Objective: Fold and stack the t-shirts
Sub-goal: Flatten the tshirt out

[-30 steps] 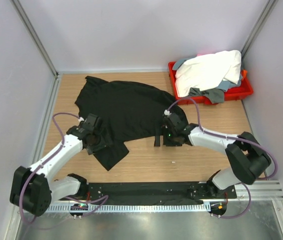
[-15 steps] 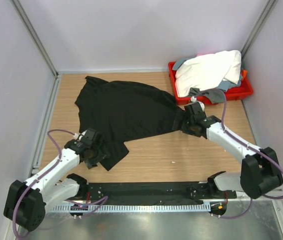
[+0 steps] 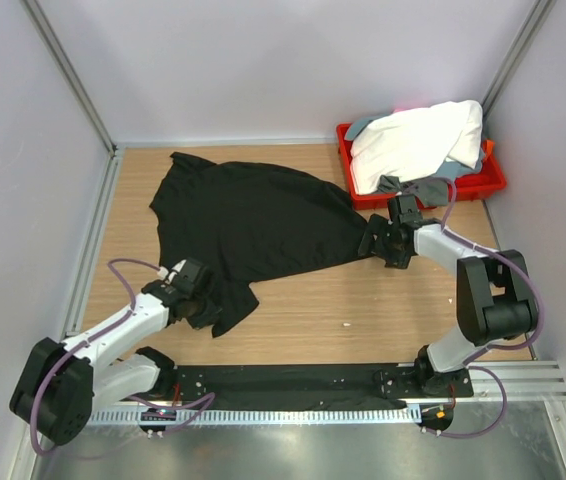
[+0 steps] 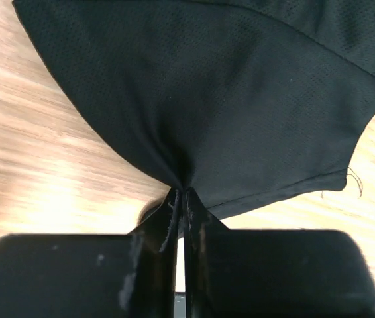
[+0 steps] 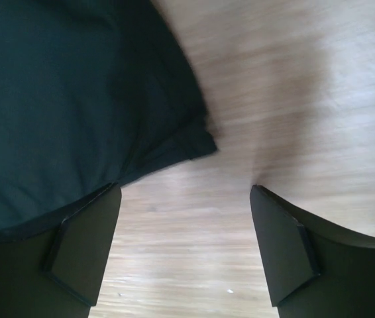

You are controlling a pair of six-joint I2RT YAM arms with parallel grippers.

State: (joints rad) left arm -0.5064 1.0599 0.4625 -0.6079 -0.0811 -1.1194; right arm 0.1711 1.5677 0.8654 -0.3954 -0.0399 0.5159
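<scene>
The wooden surface (image 3: 363,310) filled the floor of the walled cell, and the black t-shirt (image 3: 253,215) lay spread over its left and middle part, mostly flat but rumpled, with one end reaching the far left corner and a narrowed end running toward the right. At the far right corner sat the red tray (image 3: 483,185), piled above its rim with the crumpled white t-shirt (image 3: 418,140); the grey t-shirt (image 3: 413,190) lay beneath it and spilled over the tray's near wall. The left arm (image 3: 113,335) stretched low from its base toward the shirt's near-left corner, and the right arm (image 3: 443,245) reached across to the shirt's right end, just in front of the tray. The left hand (image 3: 195,305) had its fingers (image 4: 164,225) pressed together on a pinch of black cloth, which gathered into a taut fold at their tips with the hem fanning out to either side in the left wrist view. The right hand (image 5: 185,192) stood spread, its two fingers well apart over bare wood; the shirt's corner lay at the left one and ended short of the right one, gripped by neither. A tiny pale speck (image 3: 346,325) lay on the surface between the two arms.
</scene>
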